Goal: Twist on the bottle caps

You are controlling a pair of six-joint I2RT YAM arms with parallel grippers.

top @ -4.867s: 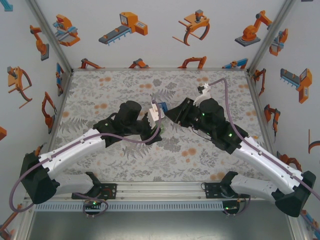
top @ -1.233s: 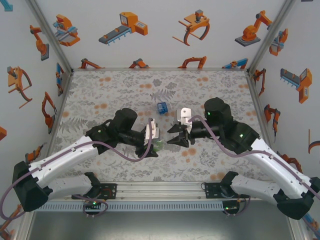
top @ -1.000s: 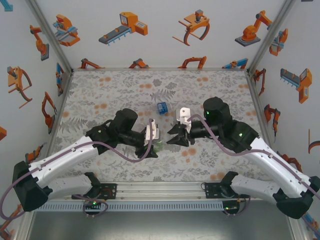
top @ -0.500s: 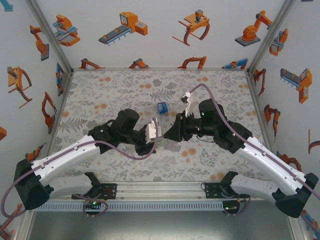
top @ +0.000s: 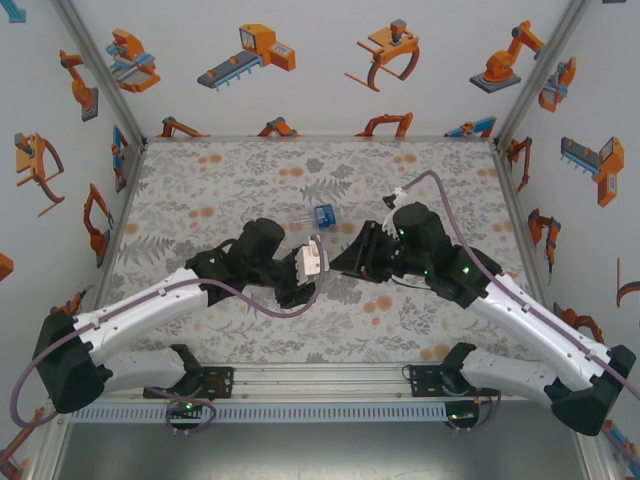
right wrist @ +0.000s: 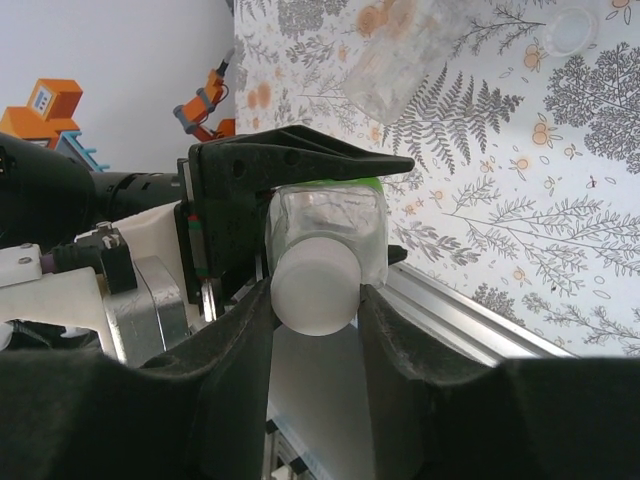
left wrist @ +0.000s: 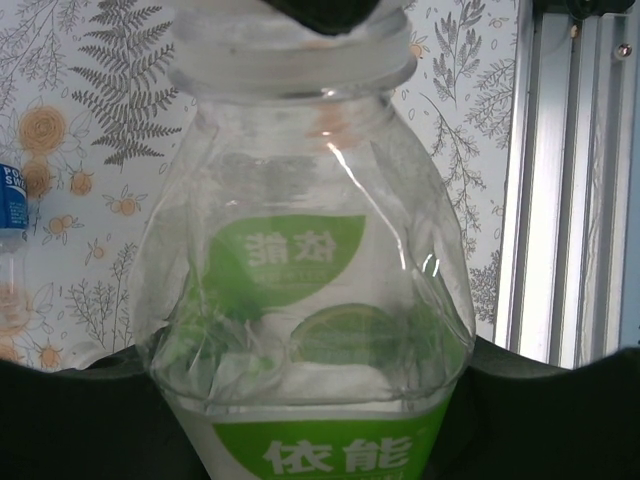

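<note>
Since a second ago our right wrist has rolled over, its cable now arching on the far side, and the right gripper (right wrist: 313,300) is still close to the left gripper (top: 312,268) over the middle of the table (top: 200,180).

Our left gripper is clamped on the green bottle (left wrist: 310,300), gripping its body and holding it off the table. The bottle's long axis runs roughly level, left to right, with the neck towards our right arm. The cap (right wrist: 312,285) sits on that neck and faces straight into the right wrist camera. It lies on the same line as the wrist, so a roll of that wrist should turn it about the thread.

Our right fingers (right wrist: 235,360) hug the cap on both sides, but we cannot tell whether they are pressing it or have just let go. The right arm is the one placed to do the twisting, and we judge the cap to be partly screwed on at best.

The green label reads 依能, seen once plainly and once from behind through the plastic. The blue-label bottle (top: 323,215) rests on the table just beyond the grippers, its white lettering too cut off to read. The plain bottle (right wrist: 400,50) lies on its side nearby, with a loose cap (right wrist: 568,28) well apart from it.
</note>
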